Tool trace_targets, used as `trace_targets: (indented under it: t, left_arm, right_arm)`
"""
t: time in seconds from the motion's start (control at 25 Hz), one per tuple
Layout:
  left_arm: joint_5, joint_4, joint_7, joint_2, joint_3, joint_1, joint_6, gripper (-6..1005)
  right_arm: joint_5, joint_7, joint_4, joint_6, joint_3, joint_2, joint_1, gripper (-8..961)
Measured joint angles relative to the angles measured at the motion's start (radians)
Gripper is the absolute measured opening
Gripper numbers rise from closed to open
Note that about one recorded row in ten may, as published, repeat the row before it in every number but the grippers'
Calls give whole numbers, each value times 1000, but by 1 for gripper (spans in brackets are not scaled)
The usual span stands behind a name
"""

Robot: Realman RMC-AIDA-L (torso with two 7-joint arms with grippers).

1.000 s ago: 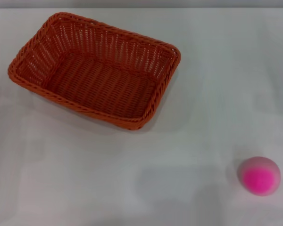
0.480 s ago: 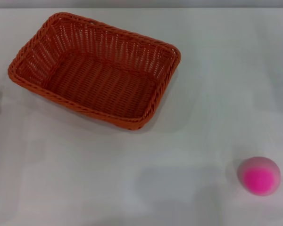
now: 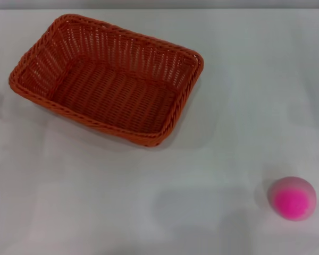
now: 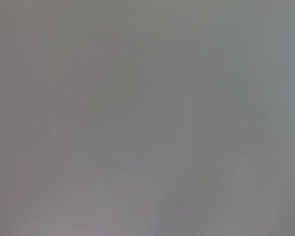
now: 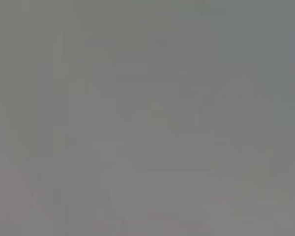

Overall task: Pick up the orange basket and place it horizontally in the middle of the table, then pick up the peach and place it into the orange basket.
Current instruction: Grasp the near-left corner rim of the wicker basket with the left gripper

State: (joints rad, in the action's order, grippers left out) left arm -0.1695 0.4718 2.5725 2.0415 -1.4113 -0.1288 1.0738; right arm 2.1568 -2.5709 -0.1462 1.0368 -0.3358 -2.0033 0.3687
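The orange basket (image 3: 109, 79) lies empty on the white table (image 3: 228, 106) at the far left in the head view, its long side running at a slant. The peach (image 3: 292, 198), pale pink with a magenta patch, rests near the front right corner of the table, well apart from the basket. Neither gripper shows in the head view. Both wrist views hold only a flat grey field with no fingers and no objects in them.
The table's far edge runs along the top of the head view. Bare white tabletop stretches between the basket and the peach and across the front left.
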Motion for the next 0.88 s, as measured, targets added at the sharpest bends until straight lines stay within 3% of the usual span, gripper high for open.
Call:
trace_targets:
  t: [0.28,0.48,0.88]
  left_arm:
    - [71,239,-10,-6,-33,102,-80,528]
    - [248,450,-57,30,-114,176,-248,528]
    - [523,705,-397,32,-144,210,-601,529]
  right_arm:
    - [0,1,-7,1,0,0,-11,811]
    - [0,2,-7,2,-1,0,-13,811]
    - [0,2,-7,0,-10,0,-16,811]
